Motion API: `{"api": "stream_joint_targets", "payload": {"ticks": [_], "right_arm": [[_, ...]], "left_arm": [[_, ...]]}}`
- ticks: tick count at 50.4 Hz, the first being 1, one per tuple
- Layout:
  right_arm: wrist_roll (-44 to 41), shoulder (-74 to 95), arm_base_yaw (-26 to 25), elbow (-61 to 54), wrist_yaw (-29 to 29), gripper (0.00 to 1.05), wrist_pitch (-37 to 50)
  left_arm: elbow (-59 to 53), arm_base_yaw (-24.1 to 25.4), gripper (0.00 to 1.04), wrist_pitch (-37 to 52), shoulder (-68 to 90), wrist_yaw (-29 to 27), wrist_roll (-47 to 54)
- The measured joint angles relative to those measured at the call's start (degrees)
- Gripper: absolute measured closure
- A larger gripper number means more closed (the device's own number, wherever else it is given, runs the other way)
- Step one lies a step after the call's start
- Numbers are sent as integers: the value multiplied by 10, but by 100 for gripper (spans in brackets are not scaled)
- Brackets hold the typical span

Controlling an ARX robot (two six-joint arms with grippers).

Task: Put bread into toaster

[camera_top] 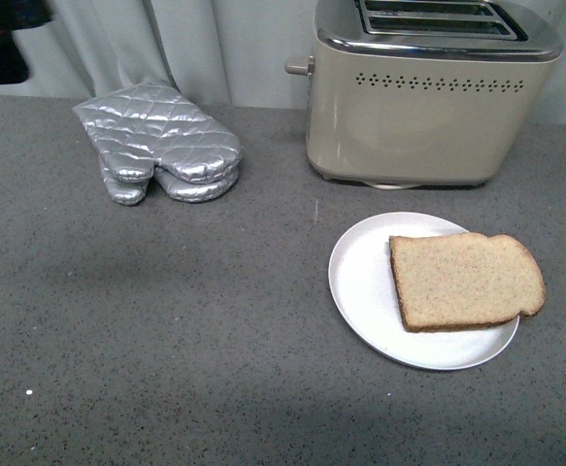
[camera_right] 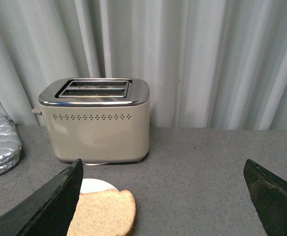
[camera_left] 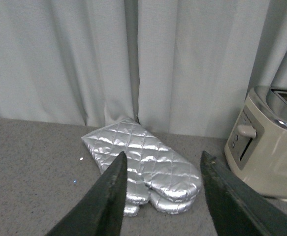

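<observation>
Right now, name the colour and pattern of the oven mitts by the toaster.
The oven mitts are shiny silver, diamond-quilted; left wrist view shows it best.

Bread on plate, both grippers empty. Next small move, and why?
Probably lower the right gripper toward the bread. Its fingers are wide open and empty, and the slice lies flat on the plate on that arm's side, overhanging the rim, which may offer an edge to pinch. The toaster slots look empty. The left gripper faces the oven mitt.

There are one toaster (camera_top: pixel 418 116), one bread slice (camera_top: pixel 462 280), one plate (camera_top: pixel 360 282) and two oven mitts (camera_top: pixel 161 141).
</observation>
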Motion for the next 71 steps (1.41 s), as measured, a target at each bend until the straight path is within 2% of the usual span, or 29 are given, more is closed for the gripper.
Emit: {"api": "stream_joint_targets", "payload": {"ticks": [6,12,13,41,43,48,71], "right_arm": [[0,0,0,0,0,10,0],[0,0,0,0,0,10,0],[0,0,0,0,0,10,0],[0,0,0,0,0,10,0],[0,0,0,0,0,10,0],[0,0,0,0,0,10,0],[0,0,0,0,0,10,0]], "left_arm": [[-55,28,81,-14,-59,36,17],[-86,50,101,-32,-109,56,22],[-89,52,102,-35,-114,58,21],[-168,119,101,-189,-348,125,28],[-172,143,101,-210,-373,161,28],[-179,168,101,-254,-423,169,28],[-179,170,101,-403,-590,173,29]]}}
